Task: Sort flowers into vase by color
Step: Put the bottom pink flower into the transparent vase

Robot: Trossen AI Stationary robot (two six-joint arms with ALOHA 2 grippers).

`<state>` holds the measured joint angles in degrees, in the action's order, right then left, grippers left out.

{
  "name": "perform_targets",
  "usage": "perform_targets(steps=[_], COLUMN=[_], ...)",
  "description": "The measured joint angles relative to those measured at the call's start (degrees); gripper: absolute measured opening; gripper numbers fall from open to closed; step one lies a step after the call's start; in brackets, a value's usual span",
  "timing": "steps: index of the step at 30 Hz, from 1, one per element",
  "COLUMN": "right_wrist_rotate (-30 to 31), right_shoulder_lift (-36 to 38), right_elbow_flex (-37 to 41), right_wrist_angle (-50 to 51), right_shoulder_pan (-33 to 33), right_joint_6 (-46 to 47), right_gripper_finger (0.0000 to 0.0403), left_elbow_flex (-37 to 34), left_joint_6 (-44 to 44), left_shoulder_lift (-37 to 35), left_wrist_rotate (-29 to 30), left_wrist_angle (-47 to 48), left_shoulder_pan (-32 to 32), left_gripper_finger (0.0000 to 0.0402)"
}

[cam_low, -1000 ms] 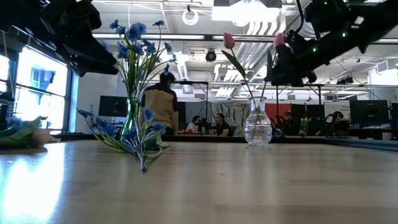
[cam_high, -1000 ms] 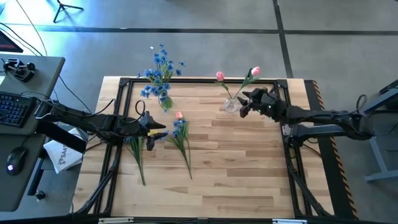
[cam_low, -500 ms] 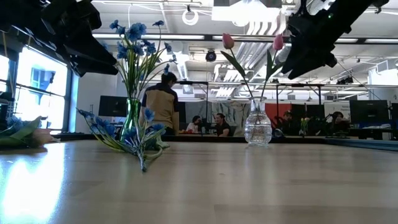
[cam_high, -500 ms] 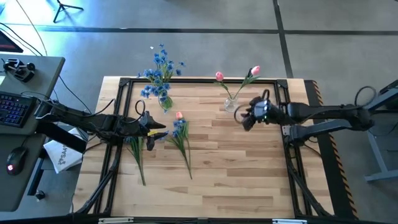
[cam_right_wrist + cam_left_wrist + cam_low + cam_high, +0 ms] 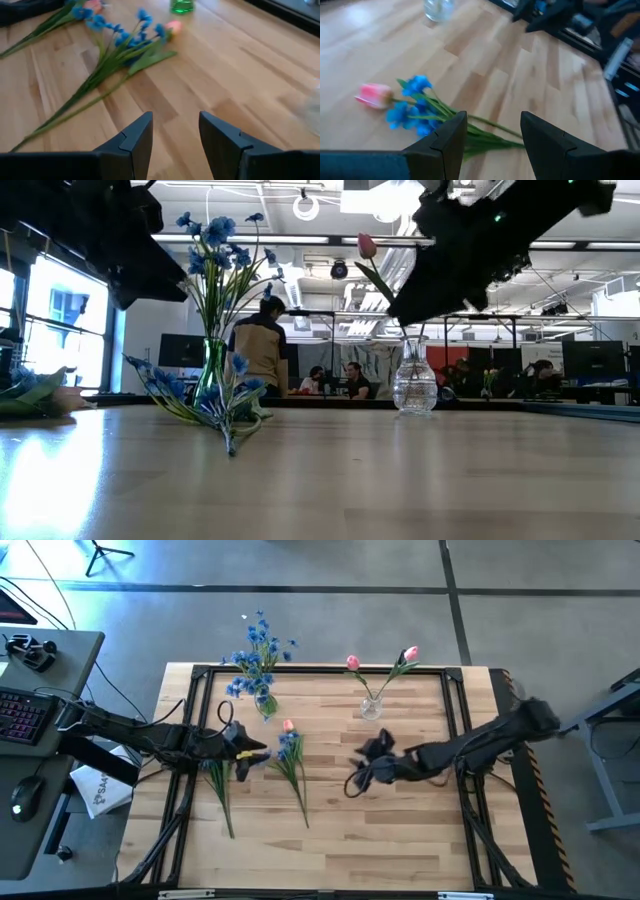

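Right gripper (image 5: 352,783) hangs mid-table, angled toward loose flowers (image 5: 290,762).

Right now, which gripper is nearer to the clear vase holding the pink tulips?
The right gripper. It hovers over mid-table, in front of the clear vase with nothing held. The left gripper sits farther off, beside the loose flowers on the table's left.

Wooden worktop and its surroundings

The pale plank worktop (image 5: 400,830) carries a black frame (image 5: 320,670) along its edges. Off its left side stands a grey desk (image 5: 40,680) with a keyboard (image 5: 20,715) and a mouse (image 5: 25,795). In the low view, a person (image 5: 258,355) stands in the room behind.
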<state>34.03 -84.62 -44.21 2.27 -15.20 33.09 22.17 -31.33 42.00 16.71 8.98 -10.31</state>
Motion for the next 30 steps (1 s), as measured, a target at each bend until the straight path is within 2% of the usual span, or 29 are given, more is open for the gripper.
perform_targets(steps=[7,14,18,25,30], right_wrist_rotate=[-0.72,-2.95,-2.62,-2.55,-2.77], right_shoulder_lift=[-13.04,-18.15,-19.44,-21.74,-21.97], right_elbow_flex=[0.02,0.02,0.02,0.02,0.02], right_wrist_angle=[-17.07,-22.33,-24.93,-34.17,-38.84], right_shoulder_pan=[1.46,5.90,9.48,14.85,17.57], right_joint_6=[-6.47,-6.58,-8.60,-18.88,-26.74], right_gripper_finger=[0.0154,0.0154,0.0154,0.0154,0.0154], left_elbow_flex=[0.02,6.67,9.06,9.11,9.05], left_joint_6=[-4.15,-16.72,-20.52,-20.54,-21.22], left_shoulder_lift=[0.27,5.34,9.29,15.43,18.97], left_wrist_rotate=[-5.12,-2.80,-2.16,-1.92,1.53], left_wrist_angle=[3.36,27.22,34.23,33.97,29.48], left_shoulder_pan=[-1.33,-5.13,-5.62,-3.95,-2.88], left_gripper_finger=[0.0171,0.0150,0.0141,0.0138,0.0138])
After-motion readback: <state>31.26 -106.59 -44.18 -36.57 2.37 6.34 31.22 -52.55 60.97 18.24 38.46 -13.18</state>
